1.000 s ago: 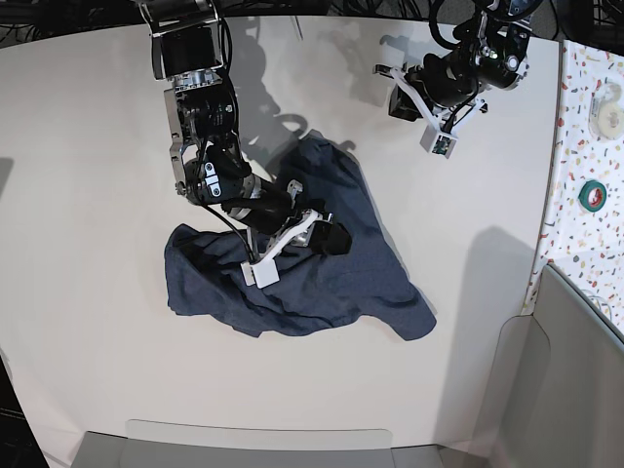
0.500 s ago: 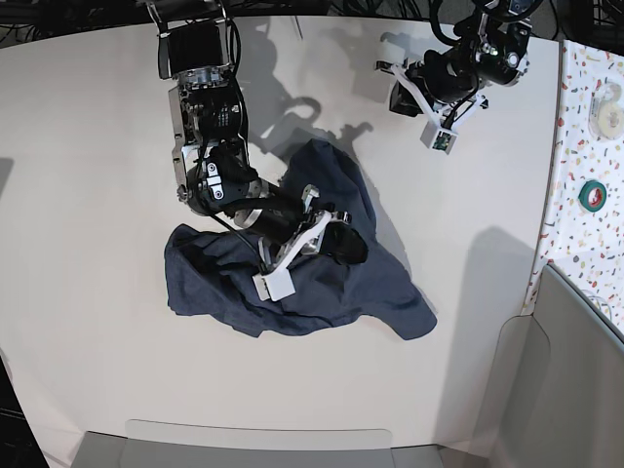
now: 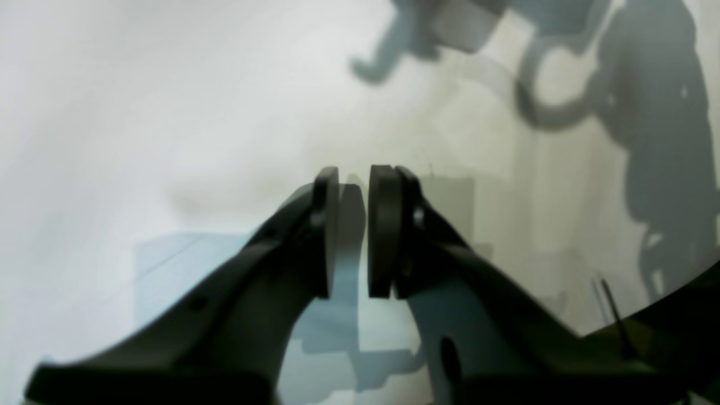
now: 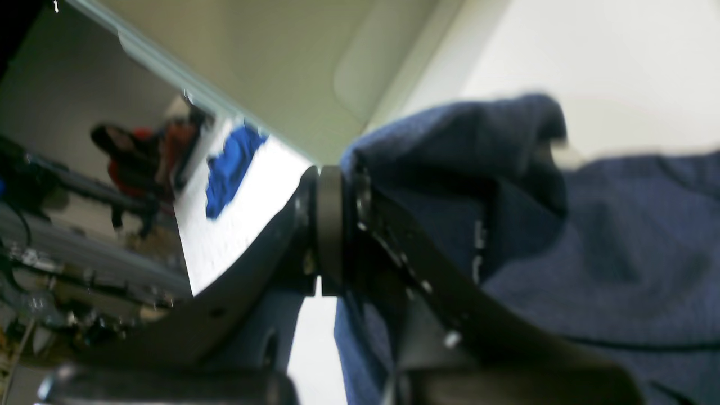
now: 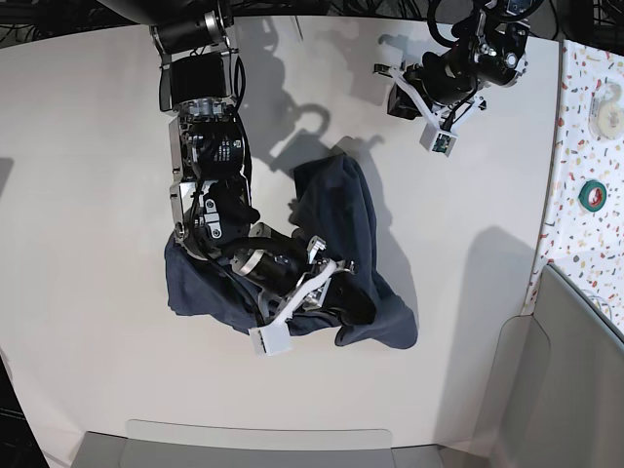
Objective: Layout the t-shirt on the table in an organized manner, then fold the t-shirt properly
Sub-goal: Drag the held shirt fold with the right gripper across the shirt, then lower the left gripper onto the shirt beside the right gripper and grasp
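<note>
Right gripper (image 4: 337, 230): jaws clenched on a fold of the t-shirt (image 4: 619, 247); in the right wrist view the pads meet with navy cloth pinched at the tip and bunched up on one side of the jaws.
T-shirt: crumpled dark navy heap on the table (image 5: 88, 175); in the base view most of the cloth (image 5: 336, 210) lies directly under and around the right gripper (image 5: 343, 292), one lobe running away toward the table's far edge, another spreading out behind the arm's wrist.
Cloth at the jaws: lifted and folded over itself at the clamped point; the remainder drapes down from the jaws onto the table.
Left gripper (image 3: 353, 230): jaws nearly together, a narrow gap showing between the pads, nothing between them; bare white table surface (image 3: 140, 112) lies beyond the tips.
Left gripper position: in the base view it (image 5: 395, 88) hangs over the table's far side, well apart from the t-shirt and not touching it.
Background past the right jaws: a bright blue patch (image 4: 228, 169) on a white surface, blurred; its nature cannot be told.
Side surface: narrow speckled strip (image 5: 585, 127) beside the table, holding a green ring-shaped item (image 5: 591, 194).
</note>
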{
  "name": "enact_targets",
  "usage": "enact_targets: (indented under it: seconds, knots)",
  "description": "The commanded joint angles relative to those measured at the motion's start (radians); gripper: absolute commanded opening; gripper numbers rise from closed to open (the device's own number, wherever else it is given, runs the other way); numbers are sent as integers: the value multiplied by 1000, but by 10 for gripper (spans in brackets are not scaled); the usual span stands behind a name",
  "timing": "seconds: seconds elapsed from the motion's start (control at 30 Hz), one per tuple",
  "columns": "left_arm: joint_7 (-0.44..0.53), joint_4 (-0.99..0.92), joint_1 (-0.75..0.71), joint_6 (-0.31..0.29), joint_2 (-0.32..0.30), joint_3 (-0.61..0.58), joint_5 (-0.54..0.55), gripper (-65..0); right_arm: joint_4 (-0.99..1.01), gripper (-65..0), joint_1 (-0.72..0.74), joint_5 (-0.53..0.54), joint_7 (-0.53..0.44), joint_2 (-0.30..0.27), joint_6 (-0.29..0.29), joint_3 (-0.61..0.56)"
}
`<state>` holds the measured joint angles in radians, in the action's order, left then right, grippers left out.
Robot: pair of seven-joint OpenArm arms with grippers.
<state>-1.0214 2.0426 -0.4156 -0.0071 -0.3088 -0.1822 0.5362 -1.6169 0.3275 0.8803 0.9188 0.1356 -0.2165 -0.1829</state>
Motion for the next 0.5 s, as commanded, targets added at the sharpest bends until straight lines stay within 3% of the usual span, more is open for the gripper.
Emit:
enact_targets:
  seconds: [0.0,0.47]
  knots:
    - [13,26,2,-3,3,3,11,-551,-7,-650,40,24,-23,21,-13,-4]
    - [0,30,154,-3,32,-23,12,-545,123,-650,236,24,-25,21,-13,-5]
